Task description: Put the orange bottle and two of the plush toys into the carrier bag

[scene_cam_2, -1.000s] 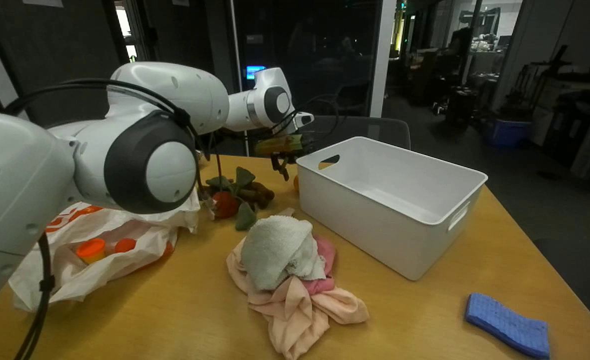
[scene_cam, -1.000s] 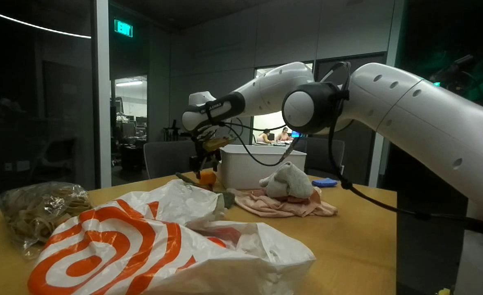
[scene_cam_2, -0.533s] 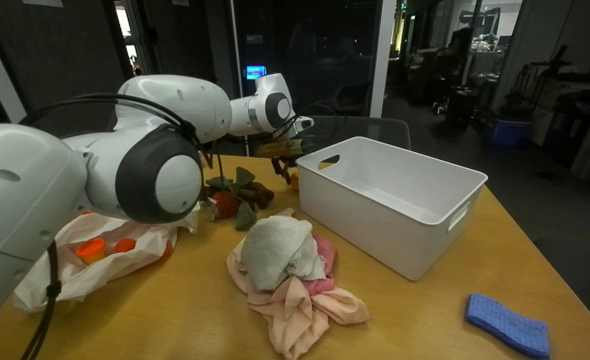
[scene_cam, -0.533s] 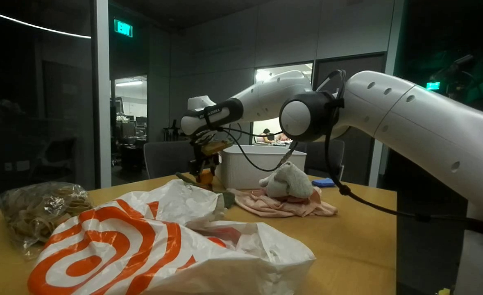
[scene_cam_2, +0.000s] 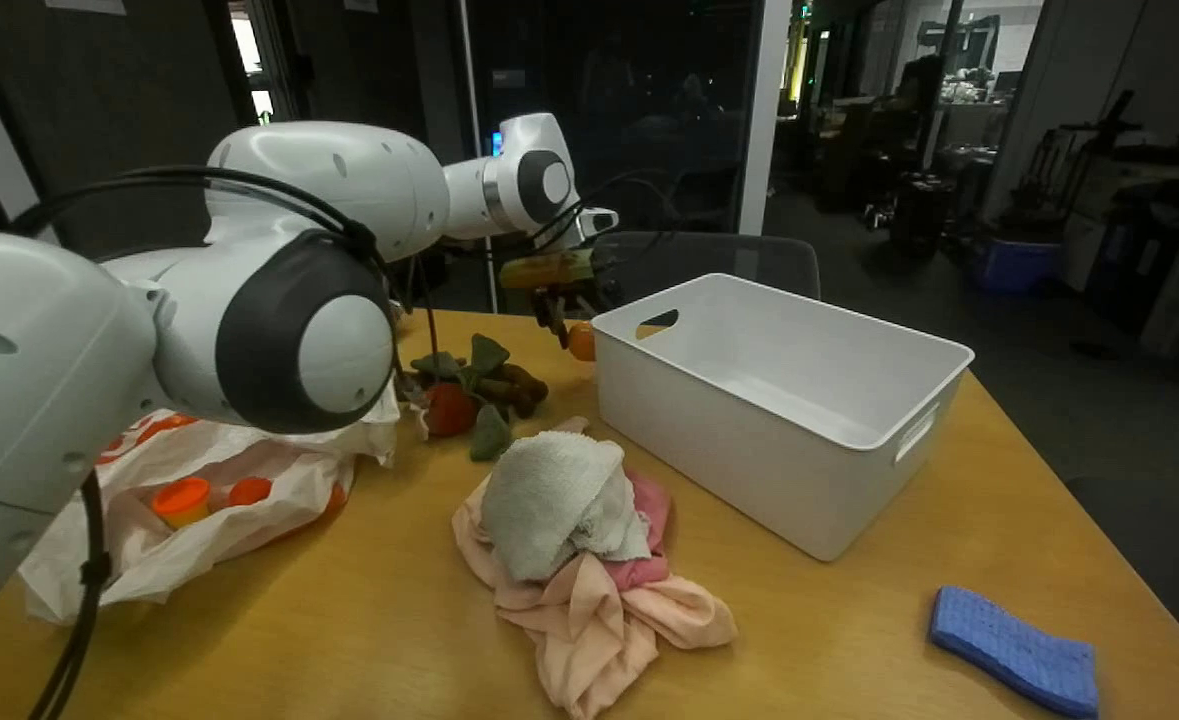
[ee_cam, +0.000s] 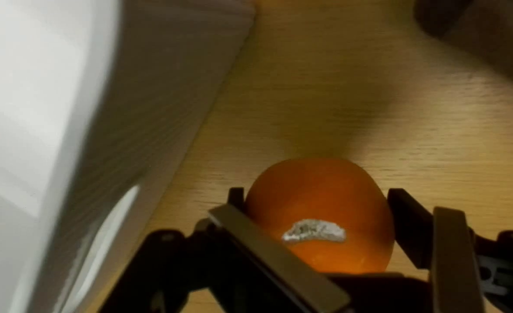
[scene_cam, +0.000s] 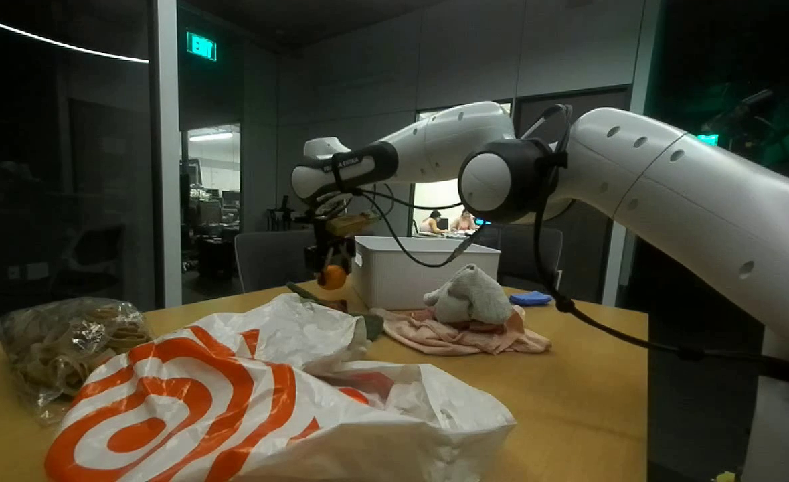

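My gripper (ee_cam: 316,198) is shut on the orange bottle (ee_cam: 326,187), round and ball-like with a silvery patch, held a little above the table. The bottle also shows in both exterior views (scene_cam: 332,276) (scene_cam_2: 581,341). The white carrier bag (scene_cam: 267,395) with orange rings lies on its side, its mouth (scene_cam_2: 289,500) open. Soft red (scene_cam_2: 449,410), green (scene_cam_2: 492,433) and brown (scene_cam_2: 519,390) plush-like pieces lie beside the bag. A fluffy grey-white piece (scene_cam_2: 549,500), cloth-like, rests on a pinkish-tan piece (scene_cam_2: 589,620); I cannot tell whether these are toys.
The white tub (scene_cam_2: 719,480) stands right beside my gripper; its wall (ee_cam: 165,108) is close in the wrist view. An orange-lidded container (scene_cam_2: 182,505) lies in the bag. A blue sponge-like pad (scene_cam_2: 1014,650) and a clear bag of tan stuff (scene_cam: 66,348) lie on the table.
My gripper went down around the orange bottle on the table, took hold of it, and has risen a little with it. The other objects have not moved.
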Controlling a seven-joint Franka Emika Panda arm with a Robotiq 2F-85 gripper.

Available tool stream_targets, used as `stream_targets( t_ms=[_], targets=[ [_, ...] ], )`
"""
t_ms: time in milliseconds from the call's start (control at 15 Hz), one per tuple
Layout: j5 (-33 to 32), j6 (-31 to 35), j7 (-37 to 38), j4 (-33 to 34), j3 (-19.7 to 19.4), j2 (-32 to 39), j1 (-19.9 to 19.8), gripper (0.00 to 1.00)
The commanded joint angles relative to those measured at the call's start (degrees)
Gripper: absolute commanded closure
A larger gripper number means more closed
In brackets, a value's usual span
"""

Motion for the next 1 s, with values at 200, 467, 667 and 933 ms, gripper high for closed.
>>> stream_targets(
  t_ms=[200,467,667,933],
  targets=[
    [0.5,-17.5,-8.2,-3.0,4.1,-14.1,1.9,0.44],
    [-3.5,-14.1,-13.3,-9.0,4.3,-21.0,4.8,0.44],
    [-5.5,-7.7,-12.7,-18.1,4.4,-26.3,5.2,0.44],
    [-1.3,-3.8,-12.1,-28.7,5.8,-32.0,3.5,0.44]
  ],
)
